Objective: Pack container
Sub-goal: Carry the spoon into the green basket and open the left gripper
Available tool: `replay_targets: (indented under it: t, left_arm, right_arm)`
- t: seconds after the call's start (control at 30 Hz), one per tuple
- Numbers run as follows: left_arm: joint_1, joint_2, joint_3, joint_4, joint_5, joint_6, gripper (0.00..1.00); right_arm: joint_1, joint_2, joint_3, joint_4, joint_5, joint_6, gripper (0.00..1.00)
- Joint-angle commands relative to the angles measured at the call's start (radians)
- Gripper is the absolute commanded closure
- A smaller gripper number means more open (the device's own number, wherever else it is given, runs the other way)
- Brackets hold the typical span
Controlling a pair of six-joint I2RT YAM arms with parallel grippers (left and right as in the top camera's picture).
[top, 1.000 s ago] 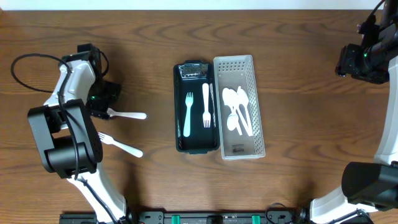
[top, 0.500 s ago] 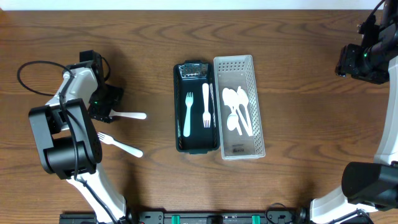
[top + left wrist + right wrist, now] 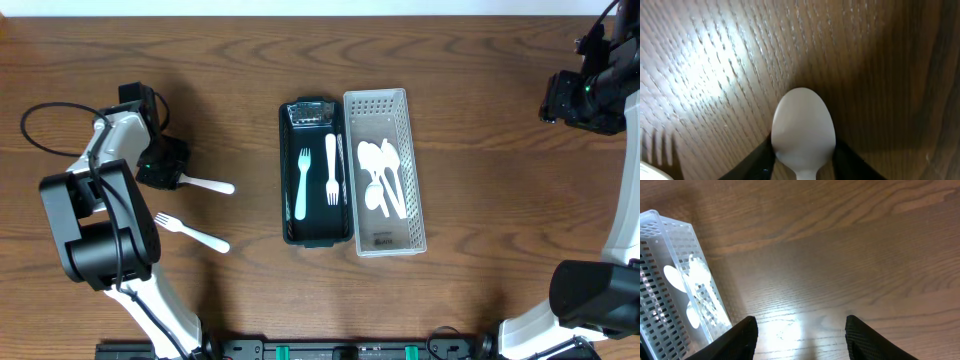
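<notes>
Since the earlier frame, the left gripper [image 3: 162, 166] has been lowered a little to the spoon, and is now closing on it. Nothing else has been displaced.

In the left wrist view, the bowl of the spoon is seen between the fingers [image 3: 758, 157]. They are closing on both its sides, near the neck. Whether the spoon is lifted off the table [image 3: 480, 210] cannot be told.

From above, the handle is seen to run out of the fingers to the right, toward the container [image 3: 286, 175]. The long axis therefore lies almost across the table, tilted only slightly. The coming move is judged to depend on this: the spoon must be carried to the right and turned, because the container and the basket [image 3: 413, 150] are laid lengthwise.

A fork [image 3: 192, 233] is left on the table near the left arm, apart from the spoon. Farther right, two forks [image 3: 302, 186] are already laid in the container. The basket touches its right side and holds several spoons [image 3: 385, 178], so the spoon at the left gripper is probably meant for it.

At the far right edge, the right gripper [image 3: 801, 339] is held well apart from everything, with its fingers spread and nothing between them. The left arm is by far the nearer one.
</notes>
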Motion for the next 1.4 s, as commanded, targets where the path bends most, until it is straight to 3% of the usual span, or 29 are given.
replay_targets:
  t: [0.0, 0.1, 0.2, 0.37, 0.67, 0.97, 1.2, 1.37]
  left_arm:
    - [0.013, 0.008, -0.025, -0.006, -0.024, 0.012, 0.63]
    - [0.013, 0.008, -0.025, 0.007, -0.026, 0.027, 0.64]
    - [0.013, 0.008, -0.024, 0.035, -0.027, 0.045, 0.79]
    - [0.008, 0.000, 0.016, 0.032, -0.026, 0.138, 0.93]
    - [-0.119, -0.202, 0.149, -0.031, -0.026, 0.319, 0.94]
    - [-0.422, -0.429, 0.225, -0.050, 0.010, 0.409, 0.94]
    - [-0.649, -0.373, 0.224, -0.056, 0.009, 0.564, 0.94]
    - [-0.710, -0.233, 0.224, -0.087, 0.010, 0.637, 0.94]
  right_arm:
    - [-0.008, -0.003, 0.012, 0.002, 0.003, -0.012, 0.41]
    - [-0.008, -0.003, 0.012, 0.003, 0.003, -0.012, 0.41]
    - [-0.008, -0.003, 0.012, 0.003, 0.003, -0.012, 0.41]
    - [-0.008, -0.003, 0.012, 0.003, 0.003, -0.012, 0.41]
    - [-0.008, -0.003, 0.012, 0.018, -0.003, -0.012, 0.41]
    - [-0.008, -0.003, 0.012, 0.025, -0.005, -0.012, 0.41]
    - [-0.008, -0.003, 0.012, 0.024, -0.005, -0.012, 0.41]
    - [-0.008, -0.003, 0.012, 0.011, -0.005, -0.012, 0.41]
